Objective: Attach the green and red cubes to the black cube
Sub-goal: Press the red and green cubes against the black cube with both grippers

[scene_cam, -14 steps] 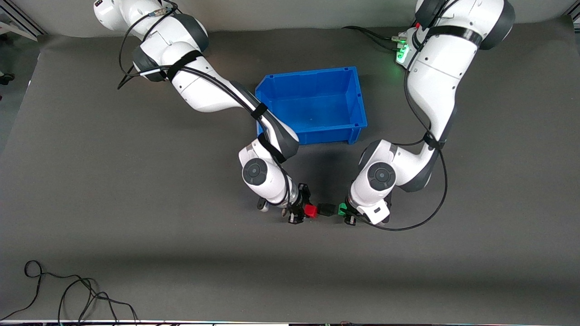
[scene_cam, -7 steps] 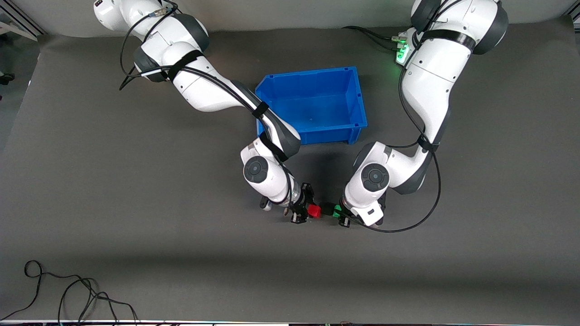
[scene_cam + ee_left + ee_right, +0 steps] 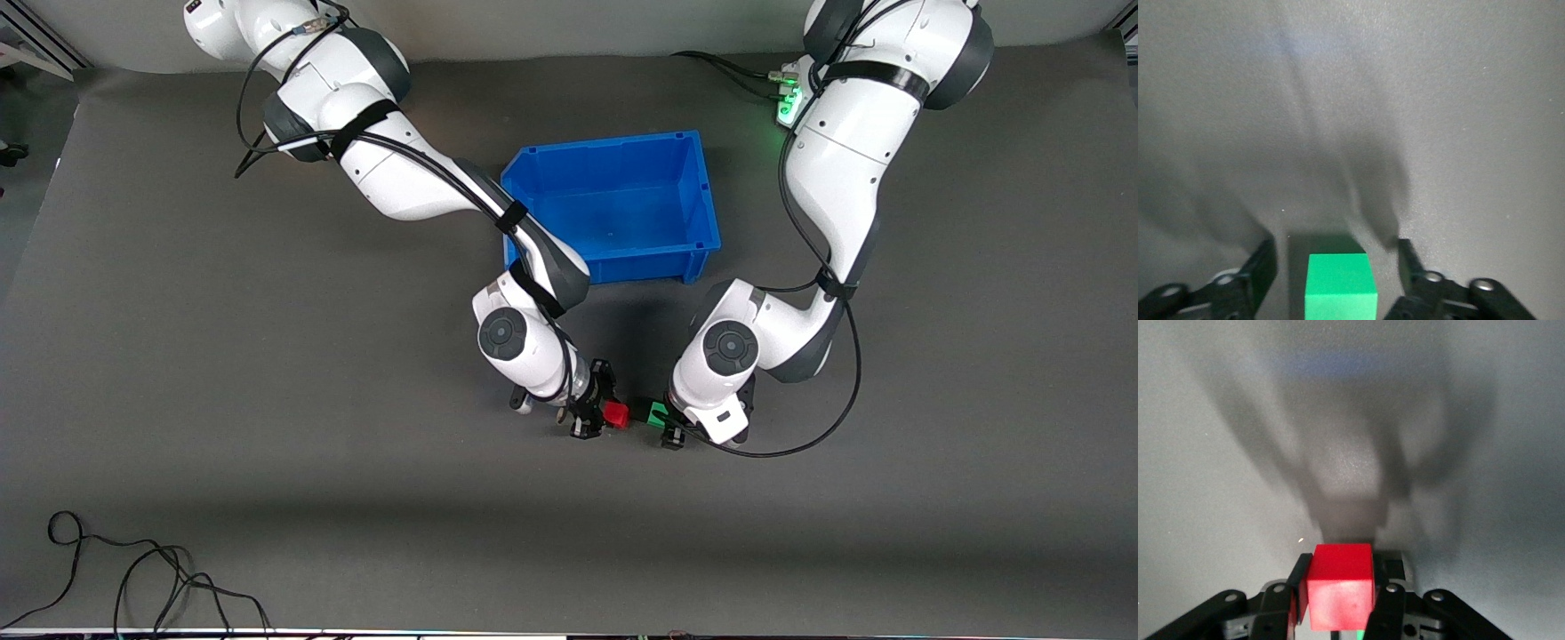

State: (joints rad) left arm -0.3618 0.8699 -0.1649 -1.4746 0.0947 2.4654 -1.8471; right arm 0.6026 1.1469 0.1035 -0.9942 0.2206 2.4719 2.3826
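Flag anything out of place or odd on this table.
Nothing stands out. The red cube, black cube and green cube sit in a line, nearer the camera than the blue bin, which stands upright. The right hand grips the red cube; the left hand is open around the green cube.

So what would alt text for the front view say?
Two white robot arms meet over a grey mat, the right gripper holding a red cube and the left gripper at a green cube, a black cube between them. A blue bin sits farther back.
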